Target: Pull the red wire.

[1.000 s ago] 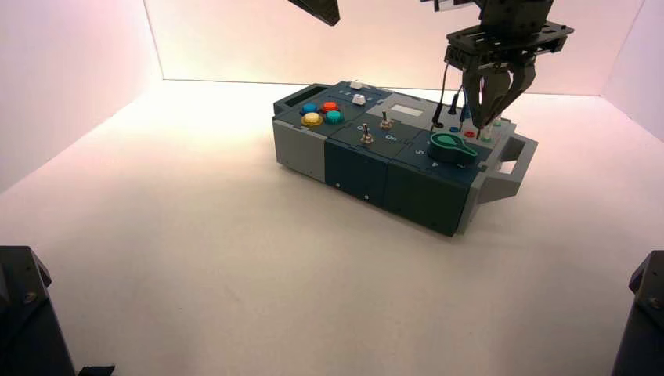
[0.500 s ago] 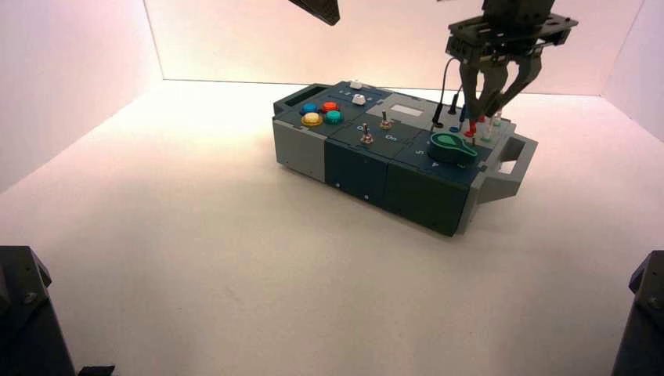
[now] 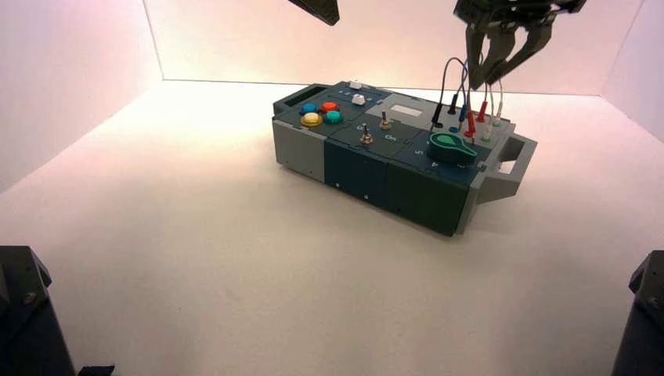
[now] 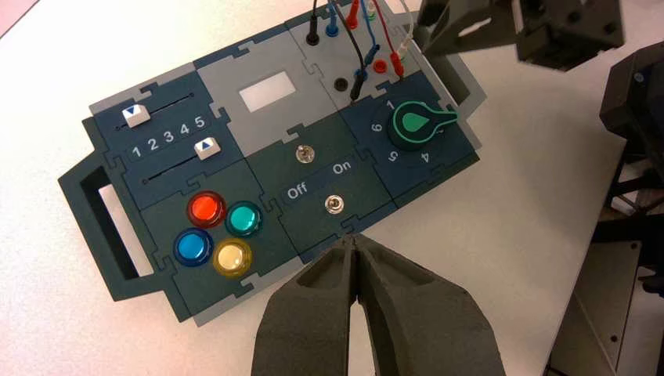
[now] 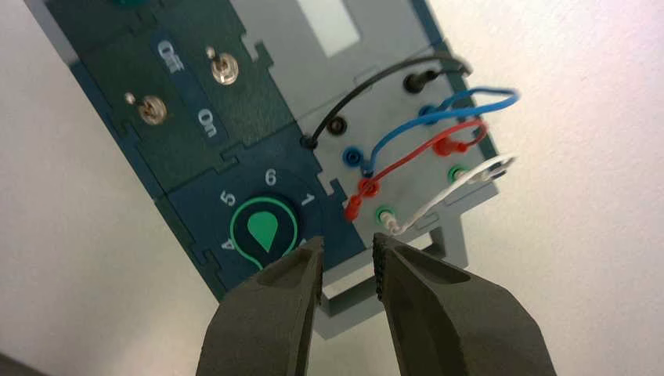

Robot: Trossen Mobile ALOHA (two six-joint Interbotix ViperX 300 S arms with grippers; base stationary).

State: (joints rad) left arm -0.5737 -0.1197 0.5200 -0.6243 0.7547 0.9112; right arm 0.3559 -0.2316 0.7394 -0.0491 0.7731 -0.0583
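red wire (image 5: pixel 420 153) whole (right wrist view only), below right gripper (image 5: pixel 348 241)

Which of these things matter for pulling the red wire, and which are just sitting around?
For the job:
- red wire
- right gripper, open above the wires

Not needed:
- black wire
- blue wire
- white wire
- green knob
- left gripper, idle beside the box

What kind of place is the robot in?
Probably a robot test corner: pale walls close in a plain table, with a practice box of buttons and wires under the right gripper.
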